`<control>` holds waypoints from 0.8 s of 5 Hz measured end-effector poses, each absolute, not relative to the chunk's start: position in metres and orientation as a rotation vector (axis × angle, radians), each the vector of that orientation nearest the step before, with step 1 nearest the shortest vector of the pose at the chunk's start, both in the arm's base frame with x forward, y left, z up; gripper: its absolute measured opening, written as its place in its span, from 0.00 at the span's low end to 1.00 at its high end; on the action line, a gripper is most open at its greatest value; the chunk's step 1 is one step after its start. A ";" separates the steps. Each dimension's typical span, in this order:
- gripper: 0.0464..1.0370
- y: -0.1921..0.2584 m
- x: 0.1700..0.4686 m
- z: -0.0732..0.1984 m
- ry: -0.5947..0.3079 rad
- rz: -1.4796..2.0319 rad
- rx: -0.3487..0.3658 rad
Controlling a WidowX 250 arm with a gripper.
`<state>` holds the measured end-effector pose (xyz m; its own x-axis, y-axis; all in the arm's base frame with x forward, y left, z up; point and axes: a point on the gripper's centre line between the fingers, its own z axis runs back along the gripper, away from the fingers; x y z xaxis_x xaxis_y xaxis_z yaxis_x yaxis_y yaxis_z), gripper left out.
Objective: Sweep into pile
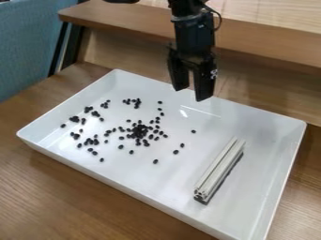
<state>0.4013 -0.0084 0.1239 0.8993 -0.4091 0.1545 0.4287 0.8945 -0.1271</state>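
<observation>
My tool (192, 93) is released: two fingers spread, a visible gap between them, nothing in it. It hangs pointing down at the far side of the white tray (260, 220), raised, presumably so I don't scatter anything before I have the sweeper.

Sweeper = the slotted metal bar (219, 167). It's lying inside the tray, right half, toward the near side, apart from the beans. Makes sense to me: free room around it to grip, beans undisturbed. Tray sits on the wooden table (94, 197); its raised walls should stop strays.

Bar orientation: flat on the tray floor, long axis on a diagonal, near-left end to far-right end. The slotted end face points near-left. One long side faces left toward the beans, so it's roughly set up as a blade for a leftward push. Dark strip along its lower right side; can't tell if that's an edge lining or shadow.

Black beans (139, 131): dense cluster mid-left, loose ones around it, small clumps farther left. Sweep looks undone. Next I'd grip the bar across its narrow width, near the middle. Off-centre grip could let it swivel and leak beans round an end.
</observation>
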 end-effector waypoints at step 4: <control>0.96 -0.065 0.391 0.076 -0.050 -0.368 -0.182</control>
